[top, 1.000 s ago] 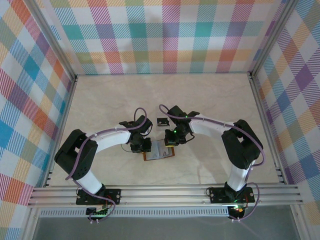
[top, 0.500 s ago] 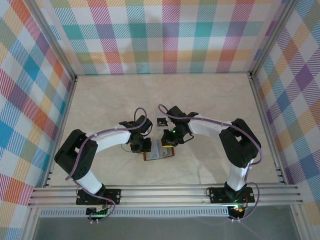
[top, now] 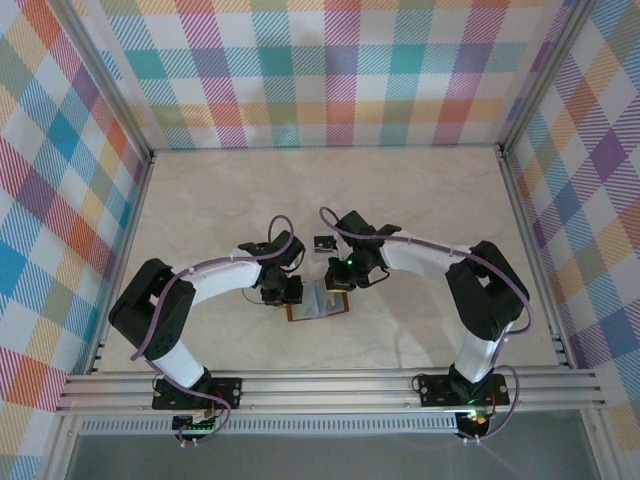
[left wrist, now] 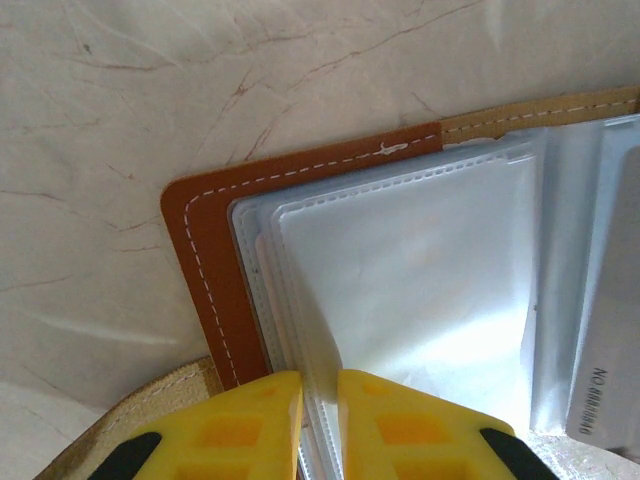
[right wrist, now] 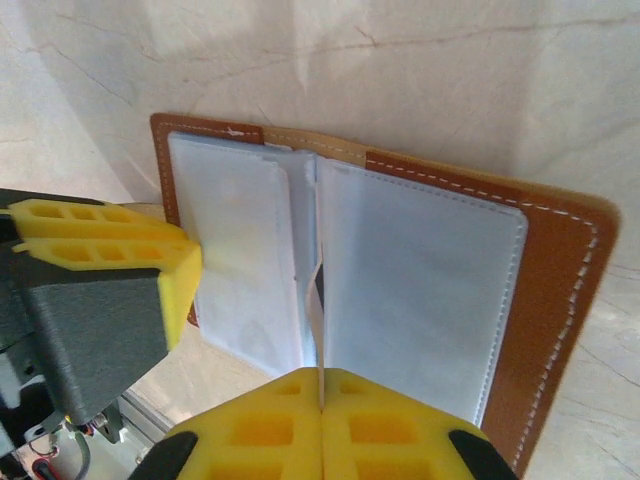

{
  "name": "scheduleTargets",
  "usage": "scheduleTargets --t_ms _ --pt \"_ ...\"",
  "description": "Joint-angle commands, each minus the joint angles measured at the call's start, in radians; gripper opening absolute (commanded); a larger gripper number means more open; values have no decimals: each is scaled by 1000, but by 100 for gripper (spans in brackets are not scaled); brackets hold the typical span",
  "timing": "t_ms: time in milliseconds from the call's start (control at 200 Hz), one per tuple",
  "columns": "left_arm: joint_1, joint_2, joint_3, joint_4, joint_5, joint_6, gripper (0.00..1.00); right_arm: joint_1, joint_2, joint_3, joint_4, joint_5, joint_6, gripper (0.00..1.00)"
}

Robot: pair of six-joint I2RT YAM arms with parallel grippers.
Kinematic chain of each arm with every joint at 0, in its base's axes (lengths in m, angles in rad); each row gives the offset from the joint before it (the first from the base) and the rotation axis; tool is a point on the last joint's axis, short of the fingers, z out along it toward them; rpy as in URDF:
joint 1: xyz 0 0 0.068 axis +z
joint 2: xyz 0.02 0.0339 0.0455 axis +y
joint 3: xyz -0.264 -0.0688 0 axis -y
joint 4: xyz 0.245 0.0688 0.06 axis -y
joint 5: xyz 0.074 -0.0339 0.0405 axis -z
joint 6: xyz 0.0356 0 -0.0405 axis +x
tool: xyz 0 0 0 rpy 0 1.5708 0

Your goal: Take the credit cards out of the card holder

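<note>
The brown leather card holder (top: 318,301) lies open on the table, its clear sleeve pages (left wrist: 420,270) facing up. My left gripper (left wrist: 318,425) is shut on the edges of the left sleeve pages, beside the brown cover (left wrist: 215,270). My right gripper (right wrist: 321,400) is shut on a thin pale sheet (right wrist: 315,305) standing edge-on at the holder's fold (right wrist: 310,180). I cannot tell whether that sheet is a credit card or a sleeve page. One pale credit card (left wrist: 612,340) with printed numbers shows at the right edge. A small dark credit card (top: 323,243) lies on the table behind the holder.
Both grippers meet over the holder, the left gripper (top: 283,291) and the right gripper (top: 341,279) a few centimetres apart. The left gripper's yellow finger (right wrist: 110,250) sits close beside the holder. Marble tabletop (top: 420,200) stretches all round, with checked walls behind.
The right arm has shifted very slightly over the holder. The left arm and the holder have stayed where they were.
</note>
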Motion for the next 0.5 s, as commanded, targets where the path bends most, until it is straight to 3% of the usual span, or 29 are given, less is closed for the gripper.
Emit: scheduleTargets --t_ms 0,270,495 --pt "-16 -18 3 -49 -32 22 18 0 -41 18 -33 29 -10 7" --pt "-16 -50 14 -50 -27 19 18 -2 -91 66 -99 98 -65 6" --pt "-10 -87 19 -48 -31 18 18 -7 -130 128 -140 197 -269 6"
